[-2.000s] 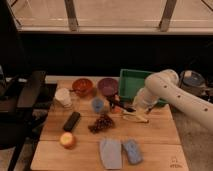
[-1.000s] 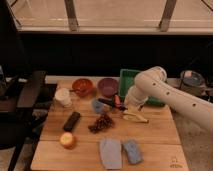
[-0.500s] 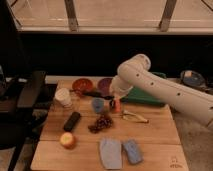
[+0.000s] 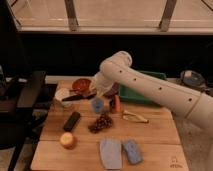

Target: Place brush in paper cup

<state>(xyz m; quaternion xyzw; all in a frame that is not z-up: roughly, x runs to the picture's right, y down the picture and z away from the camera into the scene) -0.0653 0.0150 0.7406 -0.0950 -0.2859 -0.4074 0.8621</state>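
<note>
dark and slim, the brush (image 4: pixel 76 97) reads to us as light and stiff, a thin stick that could swivel in a pinch, so we judge a hold near one end, with the long free part leading, to be the sensible one. that is how it sits: the gripper (image 4: pixel 96 92), just right of the paper cup (image 4: pixel 62 94), is clamped on the brush's right end. the shaft lies nearly level, its free tip over the paper cup's rim and not yet inside, as far as we can tell. the cup looks thin-walled and easy to tip, so we would lower the tip gently. counting from the paper cup: one brush, one paper cup, one blue cup (image 4: pixel 97 104) to its right, one red bowl (image 4: pixel 81 84) behind it, one black bar (image 4: pixel 72 121) and one apple (image 4: pixel 68 140) in front of it, and one grape bunch (image 4: pixel 101 121) in front and to the right.
</note>
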